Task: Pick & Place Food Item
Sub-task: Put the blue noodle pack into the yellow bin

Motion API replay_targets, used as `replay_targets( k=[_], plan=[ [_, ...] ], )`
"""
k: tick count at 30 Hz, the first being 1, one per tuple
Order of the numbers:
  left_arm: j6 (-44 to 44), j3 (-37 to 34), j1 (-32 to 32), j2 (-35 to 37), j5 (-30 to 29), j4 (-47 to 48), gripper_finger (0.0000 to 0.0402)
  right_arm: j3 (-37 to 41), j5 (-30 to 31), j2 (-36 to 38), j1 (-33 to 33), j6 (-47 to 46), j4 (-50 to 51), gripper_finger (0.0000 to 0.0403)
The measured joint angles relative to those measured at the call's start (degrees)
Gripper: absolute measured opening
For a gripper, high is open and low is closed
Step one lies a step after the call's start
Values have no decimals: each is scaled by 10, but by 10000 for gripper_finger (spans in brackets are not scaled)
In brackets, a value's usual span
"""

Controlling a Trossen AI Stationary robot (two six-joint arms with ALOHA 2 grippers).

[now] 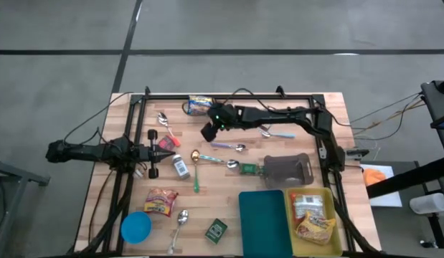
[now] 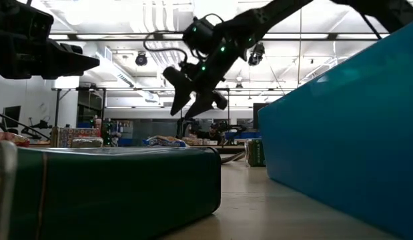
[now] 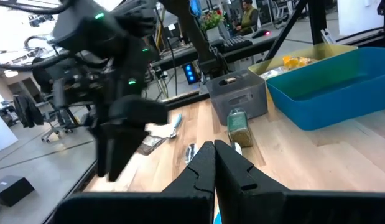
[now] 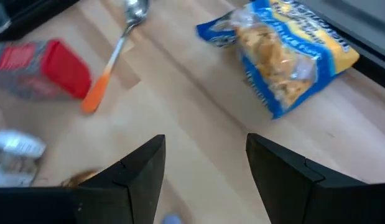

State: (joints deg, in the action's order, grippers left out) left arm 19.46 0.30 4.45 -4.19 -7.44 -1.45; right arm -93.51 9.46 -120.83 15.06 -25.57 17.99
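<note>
Wooden tabletop (image 1: pixel 229 183) bears scattered items. Right gripper (image 1: pixel 209 131) hovers above bare wood with fingers spread, holding nothing, near the blue snack bag (image 1: pixel 199 105) at the far edge. Left gripper (image 1: pixel 166 145) waits at the left, fingers pressed together.

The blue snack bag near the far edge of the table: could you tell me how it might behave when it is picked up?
The blue snack bag looks crinkled and puffy, so it would probably flex and sag rather than stay stiff. Loose pieces show through its window, so it is likely light and crushable under a hard squeeze. Its glossy film may slip. The right tool hovers open nearby.
</note>
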Motion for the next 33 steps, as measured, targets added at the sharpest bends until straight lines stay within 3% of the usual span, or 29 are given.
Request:
replay_targets(
  k=[12,19,25,29,33],
  plan=[
    [0,0,0,-2,0,0,0,-160,-35,-125,31,-14,122,222],
    [0,0,0,-2,0,0,0,-249,30,-168,34,-7,210,222],
    [0,0,0,-4,0,0,0,-274,41,-172,36,-12,223,222],
    [0,0,0,-8,0,0,0,-286,13,-172,41,-10,226,222],
    [0,0,0,-9,0,0,0,-306,-62,-172,49,33,223,222]
  ],
)
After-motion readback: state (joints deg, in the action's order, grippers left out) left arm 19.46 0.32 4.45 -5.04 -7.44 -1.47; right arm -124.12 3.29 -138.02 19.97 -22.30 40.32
